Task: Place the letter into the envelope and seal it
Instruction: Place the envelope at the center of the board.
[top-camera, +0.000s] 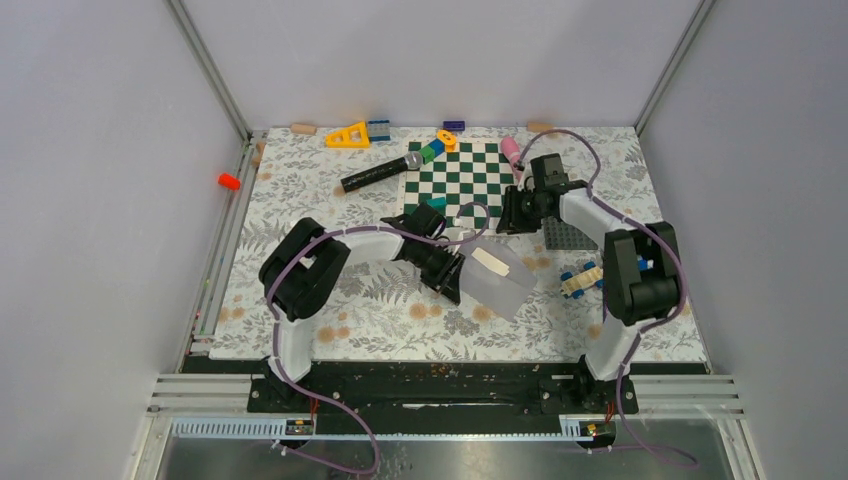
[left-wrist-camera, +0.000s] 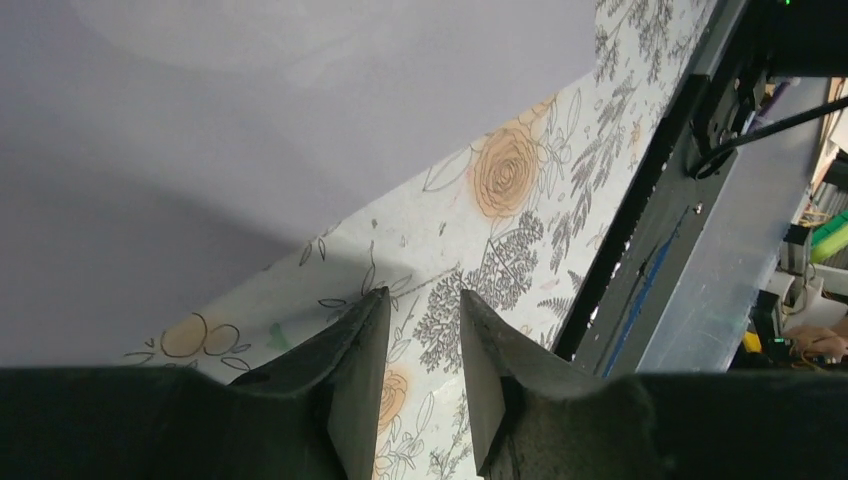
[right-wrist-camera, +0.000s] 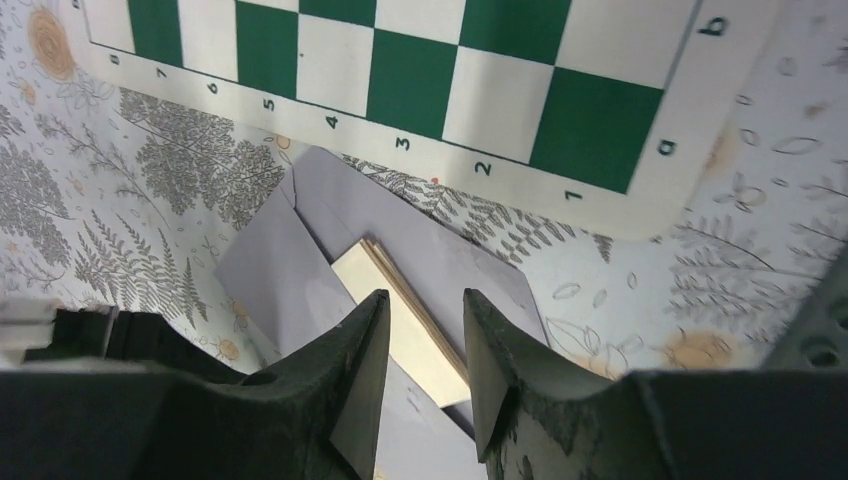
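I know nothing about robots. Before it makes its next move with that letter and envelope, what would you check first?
1. Letter fully inside the envelope: not ok; a cream end sticks out.
2. Envelope unsealed, so the letter can slide further in: ok.
3. Right gripper free to push: ok; jaws apart, nothing between them.
4. Left gripper steadying the envelope: cannot tell; it sits at the envelope's edge, jaws apart, only tablecloth showing in the gap.

The cream letter (top-camera: 490, 262) lies on the grey envelope (top-camera: 508, 290), left claw (top-camera: 452, 277) at its edge
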